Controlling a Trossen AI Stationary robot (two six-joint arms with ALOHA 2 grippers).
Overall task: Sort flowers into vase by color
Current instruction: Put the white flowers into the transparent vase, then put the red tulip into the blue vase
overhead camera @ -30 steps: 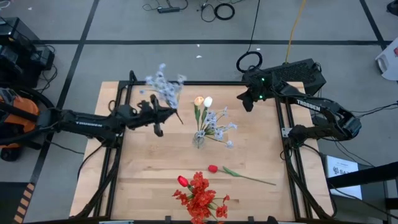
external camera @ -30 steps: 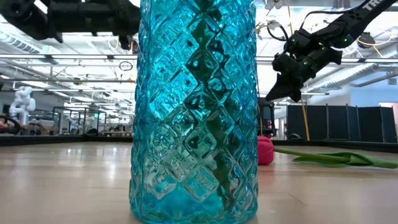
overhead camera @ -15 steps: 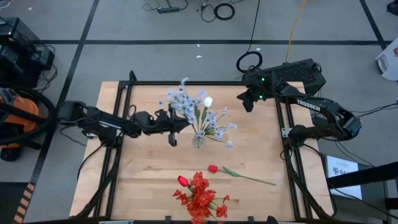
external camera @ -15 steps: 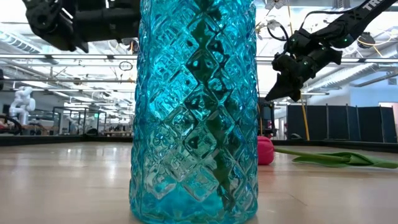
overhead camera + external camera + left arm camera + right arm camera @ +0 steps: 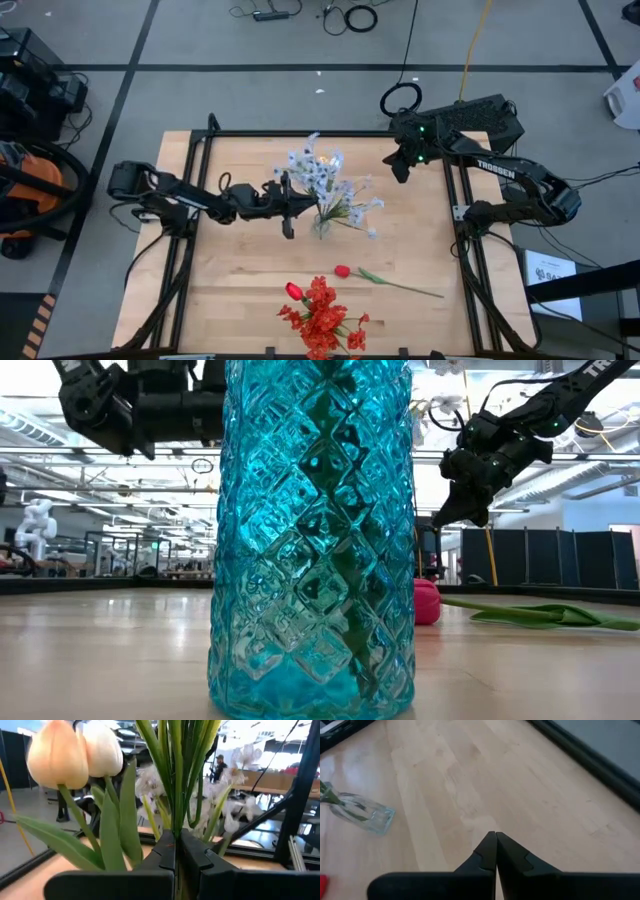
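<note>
My left gripper (image 5: 290, 197) is shut on a pale bluish-white spray (image 5: 310, 168), just left of the clear vase (image 5: 320, 226). That vase stands mid-table and holds a peach tulip (image 5: 56, 760), a white tulip (image 5: 103, 751) and more pale sprays (image 5: 352, 205). A red tulip (image 5: 343, 271) lies flat on the table, its stem running right. Red blooms (image 5: 322, 318) stand in the blue vase (image 5: 312, 540) at the near edge. My right gripper (image 5: 396, 166) is shut and hangs in the air over the far right part of the table, touching nothing. My left gripper pinches the spray's bunched green stems (image 5: 175, 822) between its two fingers. It comes in level from the table's left, with the fingers lying across the stems. The spray stands upright above the fingers and is clear of the table. Its lower end is hidden below the fingers.
A black frame (image 5: 300, 134) borders the wooden table (image 5: 240, 270). Bare wood lies left of the clear vase and on the near left. The right wrist view shows the clear vase (image 5: 365, 815) far off across bare wood. Cables and equipment lie on the floor beyond the table.
My left gripper has moved toward the table's right edge, carrying the pale spray from the far left part of the table to the clear vase. The spray's blossoms now sit beside the tulips. My right arm has kept still.
</note>
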